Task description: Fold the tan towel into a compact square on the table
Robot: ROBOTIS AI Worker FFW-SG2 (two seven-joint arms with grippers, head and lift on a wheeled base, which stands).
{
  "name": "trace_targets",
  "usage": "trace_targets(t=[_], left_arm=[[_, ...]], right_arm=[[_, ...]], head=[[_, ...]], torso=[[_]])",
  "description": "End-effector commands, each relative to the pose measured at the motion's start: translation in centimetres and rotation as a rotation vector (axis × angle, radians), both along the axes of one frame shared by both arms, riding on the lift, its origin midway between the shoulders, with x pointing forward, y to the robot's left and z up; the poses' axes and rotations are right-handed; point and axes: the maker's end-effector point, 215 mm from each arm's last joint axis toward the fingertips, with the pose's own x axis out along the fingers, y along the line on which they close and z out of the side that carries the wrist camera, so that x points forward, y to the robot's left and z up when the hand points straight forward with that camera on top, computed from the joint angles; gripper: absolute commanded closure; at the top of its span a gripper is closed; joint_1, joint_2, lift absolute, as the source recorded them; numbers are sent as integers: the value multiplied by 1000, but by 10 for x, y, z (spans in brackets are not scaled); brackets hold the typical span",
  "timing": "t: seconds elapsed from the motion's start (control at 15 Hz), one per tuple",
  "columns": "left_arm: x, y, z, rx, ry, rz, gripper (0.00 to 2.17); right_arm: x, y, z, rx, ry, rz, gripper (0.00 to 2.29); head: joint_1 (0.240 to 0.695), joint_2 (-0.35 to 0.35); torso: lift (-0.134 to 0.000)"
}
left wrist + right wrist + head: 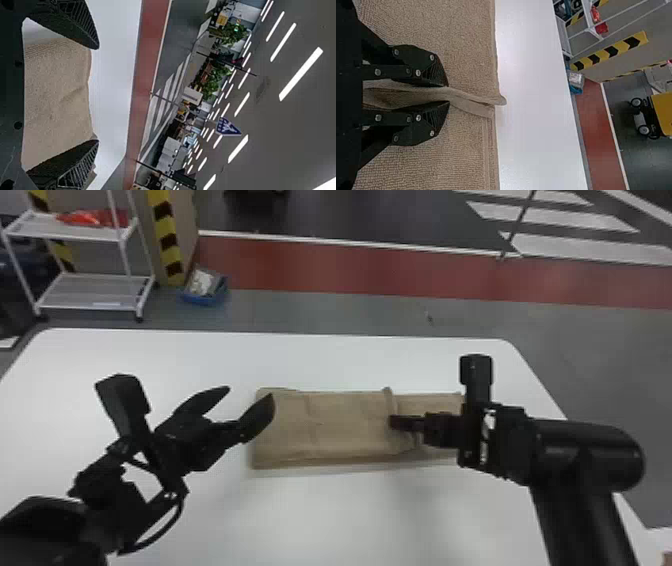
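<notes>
The tan towel (335, 425) lies on the white table (320, 515) as a long band, with a raised fold towards its right end. My left gripper (252, 402) is above the towel's left end, its fingers spread. In the left wrist view, tan cloth (57, 99) shows beyond and between the fingers of my left gripper (97, 95), not pinched. My right gripper (392, 423) is at the raised fold. In the right wrist view, a ridge of the towel (466, 99) lies between the fingers of my right gripper (447, 94).
Past the table's far edge, a white shelf cart (95, 307) and a blue bin (204, 290) stand on the floor at the back left. White tabletop surrounds the towel on its near, far and left sides.
</notes>
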Motion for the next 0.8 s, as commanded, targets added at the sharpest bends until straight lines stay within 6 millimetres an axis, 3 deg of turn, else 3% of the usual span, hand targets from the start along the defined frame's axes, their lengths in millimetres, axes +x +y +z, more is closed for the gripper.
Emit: trace_targets(t=[0.0,0.53,0.67,0.73], left_arm=[[-3,-2,0,-2,1,-4,39],[-9,-5,1,-7,0,-11,39],[-9,-3,2,-6,-3,-8,39],[-8,0,2,-5,-3,-2,39]], right_arm=[[-1,0,2,1,-5,1,913],[1,15,48,-29,-97,32,917],[0,19,59,-16,-111,37,1214],[-1,20,65,-11,-124,40,1237]], head=[[695,-167],[695,-168],[695,-161],[695,-158]], torso=[[-123],[-123],[-123],[-123]])
